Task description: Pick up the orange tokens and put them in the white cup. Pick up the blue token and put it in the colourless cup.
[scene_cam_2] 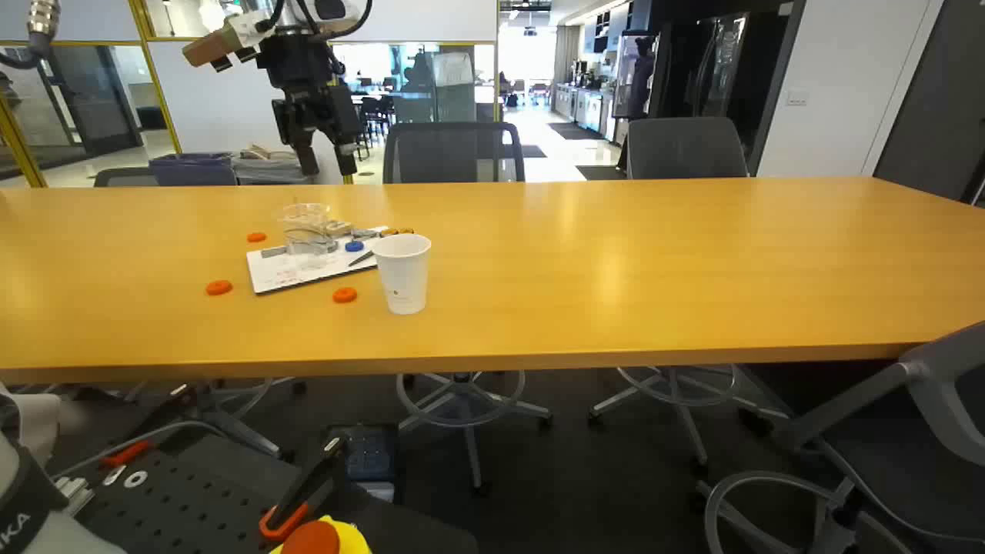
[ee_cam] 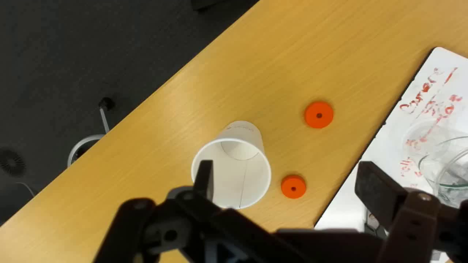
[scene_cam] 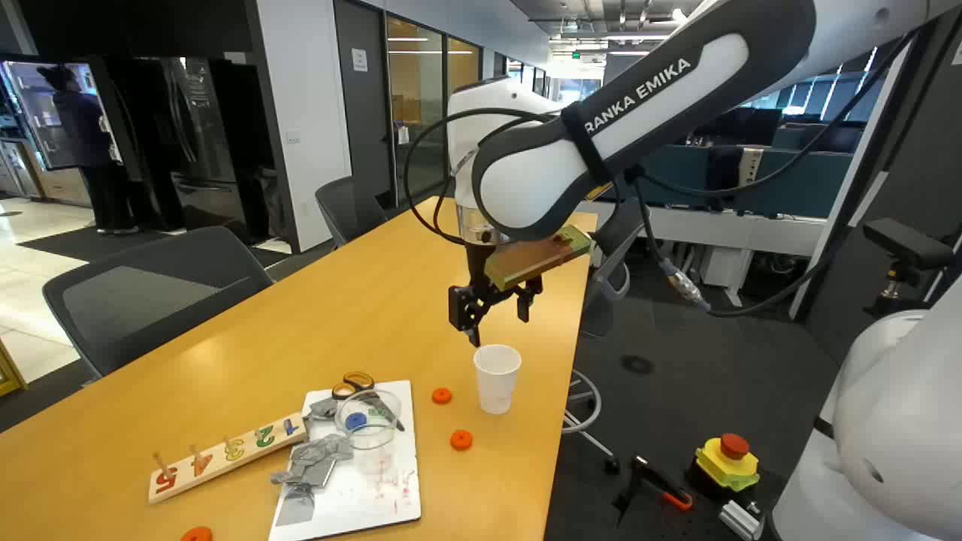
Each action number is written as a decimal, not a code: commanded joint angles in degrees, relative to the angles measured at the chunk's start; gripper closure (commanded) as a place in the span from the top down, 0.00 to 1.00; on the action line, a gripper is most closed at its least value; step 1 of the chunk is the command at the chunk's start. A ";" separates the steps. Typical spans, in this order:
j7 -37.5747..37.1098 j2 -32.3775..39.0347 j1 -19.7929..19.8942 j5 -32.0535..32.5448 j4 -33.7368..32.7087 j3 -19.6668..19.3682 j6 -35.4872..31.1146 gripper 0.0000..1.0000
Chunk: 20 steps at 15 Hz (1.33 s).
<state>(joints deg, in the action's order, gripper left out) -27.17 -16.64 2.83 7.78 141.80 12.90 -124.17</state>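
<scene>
End effector [scene_cam: 499, 327] hangs empty, black jaws apart; one flat round bright-orange token [ee_cam: 293, 184] lies below, between them in the wrist view, just beside the tapered white cup [ee_cam: 234, 170].

Pale glare streaks the table [scene_cam_2: 565, 238], the far corridor [scene_cam_2: 525, 50] burns white, and the wrist view's pincer [ee_cam: 285, 178] blurs.

The blue token [scene_cam_2: 354, 246] apparently lies beside the colourless cup [scene_cam_2: 306, 225].

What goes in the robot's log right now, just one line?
Gripper: open, empty; white cup: upright on table, no tokens visible inside; orange tokens: three visible on table; blue token: on whiteboard, outside colourless cup
</scene>
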 commanded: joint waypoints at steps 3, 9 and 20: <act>-0.33 -0.03 -1.39 0.45 -0.77 -1.36 0.16 1.00; -2.14 -0.41 -2.91 -2.93 1.80 -1.59 -0.87 1.00; -35.38 5.75 -2.72 -3.79 11.09 2.53 -25.35 1.00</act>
<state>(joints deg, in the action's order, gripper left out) -52.47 -13.99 -1.48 -0.36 151.04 13.84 -140.44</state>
